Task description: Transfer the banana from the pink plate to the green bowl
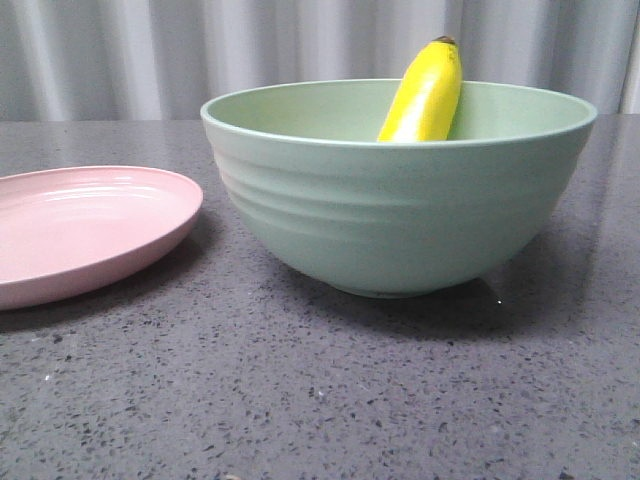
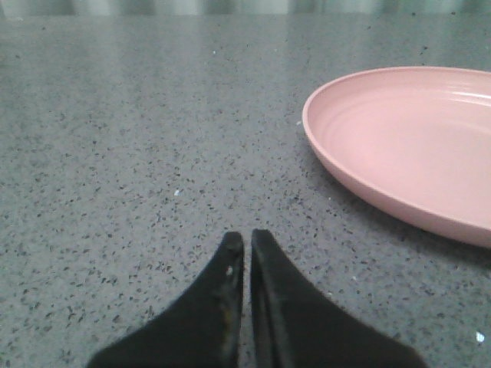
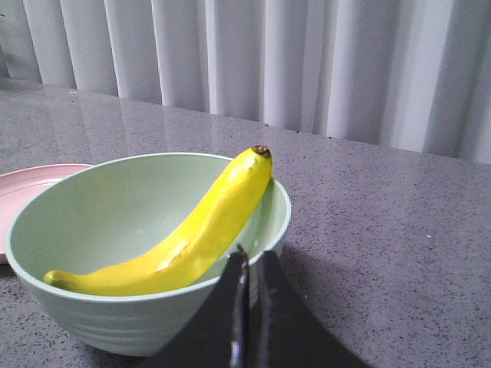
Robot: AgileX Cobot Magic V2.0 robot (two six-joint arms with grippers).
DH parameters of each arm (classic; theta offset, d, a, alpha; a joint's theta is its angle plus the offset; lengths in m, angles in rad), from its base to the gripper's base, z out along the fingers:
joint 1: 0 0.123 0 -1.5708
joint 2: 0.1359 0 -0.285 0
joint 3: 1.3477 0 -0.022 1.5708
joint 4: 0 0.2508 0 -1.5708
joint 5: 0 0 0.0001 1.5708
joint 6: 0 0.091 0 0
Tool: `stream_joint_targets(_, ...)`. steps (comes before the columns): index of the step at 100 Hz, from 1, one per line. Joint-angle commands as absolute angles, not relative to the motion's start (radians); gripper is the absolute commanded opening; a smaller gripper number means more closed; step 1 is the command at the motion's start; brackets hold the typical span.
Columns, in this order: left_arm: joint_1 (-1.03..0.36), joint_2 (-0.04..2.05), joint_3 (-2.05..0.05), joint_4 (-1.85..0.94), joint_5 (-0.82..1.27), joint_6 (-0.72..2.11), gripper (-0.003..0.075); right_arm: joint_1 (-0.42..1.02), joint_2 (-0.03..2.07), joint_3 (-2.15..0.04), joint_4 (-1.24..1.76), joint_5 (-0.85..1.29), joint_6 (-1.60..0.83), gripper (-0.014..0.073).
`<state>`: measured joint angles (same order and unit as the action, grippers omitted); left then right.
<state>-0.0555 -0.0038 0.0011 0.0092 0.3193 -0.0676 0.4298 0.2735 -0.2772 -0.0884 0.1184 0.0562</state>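
Note:
The yellow banana lies inside the mint-green bowl, its dark tip leaning over the far rim. In the right wrist view the banana curves along the inside of the bowl. The pink plate sits empty left of the bowl; it also shows in the left wrist view. My left gripper is shut and empty, low over the table beside the plate. My right gripper is shut and empty, just outside the bowl's rim. Neither gripper shows in the front view.
The dark speckled stone table carries the bowl and plate. A pale pleated curtain hangs behind the table.

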Motion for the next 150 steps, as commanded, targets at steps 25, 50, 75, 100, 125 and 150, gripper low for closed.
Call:
stream_joint_targets(25,-0.049,-0.034,0.011,0.011,0.26,-0.069,-0.002,0.424,0.279,-0.305,-0.103,0.044,0.053,-0.0071)
stream_joint_targets(50,-0.049,-0.034,0.011,0.011,0.26,-0.069,-0.002,0.424,0.279,-0.305,-0.103,0.044,0.053,-0.0071)
stream_joint_targets(75,-0.049,-0.034,0.011,0.011,0.26,-0.069,-0.002,0.424,0.279,-0.29,-0.103,0.037,0.053,-0.0071)
stream_joint_targets(100,-0.049,-0.034,0.011,0.011,0.26,-0.069,-0.002,0.356,0.279,-0.182,-0.103,0.011,0.053,-0.0071)
stream_joint_targets(125,-0.049,-0.034,0.011,0.011,0.26,-0.069,-0.002,0.15,0.276,0.023,-0.103,-0.441,0.074,-0.0071)
stream_joint_targets(150,-0.049,-0.032,0.011,0.011,0.26,-0.069,-0.002,0.018,0.176,0.031,-0.103,-0.356,0.083,-0.0071)
